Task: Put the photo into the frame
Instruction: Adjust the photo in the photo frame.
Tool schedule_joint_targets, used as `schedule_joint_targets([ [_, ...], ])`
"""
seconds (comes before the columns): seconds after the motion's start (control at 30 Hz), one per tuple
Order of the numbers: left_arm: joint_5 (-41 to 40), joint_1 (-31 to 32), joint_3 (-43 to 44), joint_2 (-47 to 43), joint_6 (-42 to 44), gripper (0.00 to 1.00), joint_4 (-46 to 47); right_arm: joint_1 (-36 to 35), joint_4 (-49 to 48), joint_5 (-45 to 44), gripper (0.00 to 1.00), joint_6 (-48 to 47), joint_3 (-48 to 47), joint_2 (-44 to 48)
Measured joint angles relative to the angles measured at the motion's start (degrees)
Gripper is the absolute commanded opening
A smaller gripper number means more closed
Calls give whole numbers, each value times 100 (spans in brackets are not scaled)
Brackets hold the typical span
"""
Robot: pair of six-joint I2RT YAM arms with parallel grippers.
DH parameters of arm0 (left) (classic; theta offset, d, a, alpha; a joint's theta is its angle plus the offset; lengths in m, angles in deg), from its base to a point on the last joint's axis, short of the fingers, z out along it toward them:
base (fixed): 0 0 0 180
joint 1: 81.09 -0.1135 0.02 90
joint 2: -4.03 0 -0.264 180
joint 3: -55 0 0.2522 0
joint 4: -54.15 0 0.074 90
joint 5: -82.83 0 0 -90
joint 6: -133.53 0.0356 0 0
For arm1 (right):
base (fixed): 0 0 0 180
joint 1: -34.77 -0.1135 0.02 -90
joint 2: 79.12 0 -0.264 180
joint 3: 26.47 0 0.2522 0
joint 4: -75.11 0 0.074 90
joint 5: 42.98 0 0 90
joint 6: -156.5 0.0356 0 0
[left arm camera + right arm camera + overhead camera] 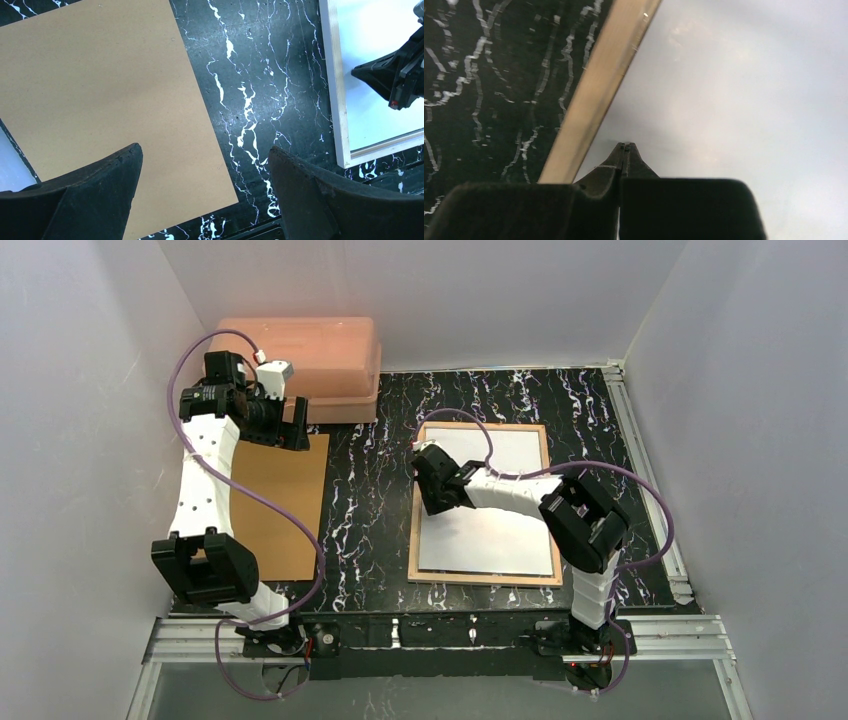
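Observation:
The frame (485, 578) lies flat on the right half of the table, its tan wood rim up. Inside it lies a plain white sheet (500, 540), apparently the photo with its back up. My right gripper (424, 485) is shut, with nothing between its fingers. Its joined tips (625, 145) rest on the white sheet (734, 90), just inside the frame's left rail (599, 95). My left gripper (204, 149) hangs open and empty at the far left, above the far right corner of a brown backing board (100, 85). The left wrist view also catches the frame (336, 90) and the right gripper (356, 71).
The brown backing board (280, 500) lies flat on the left side of the black marbled table. A pink plastic box (300, 360) stands at the back left, behind the left gripper (290, 425). White walls enclose both sides, and metal rails run along the near and right edges.

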Motion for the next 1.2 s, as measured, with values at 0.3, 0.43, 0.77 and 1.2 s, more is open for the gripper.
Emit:
schedule_joint_targets([
  [0.3,2,-4,-37,-35,4,94,0,144,26,2,1,-57,122,42],
  [0.43,2,-4,-48,-35,2,94,0,146,153,37,1,-81,-9,50],
  [0.77,-46,-223,-48,-33,181,98,-94,92,238,350,43,-2,-1178,96],
  [1.2,-2238,-1777,-1902,15,2000,77,813,-1327,-136,424,58,271,-2802,-1491],
])
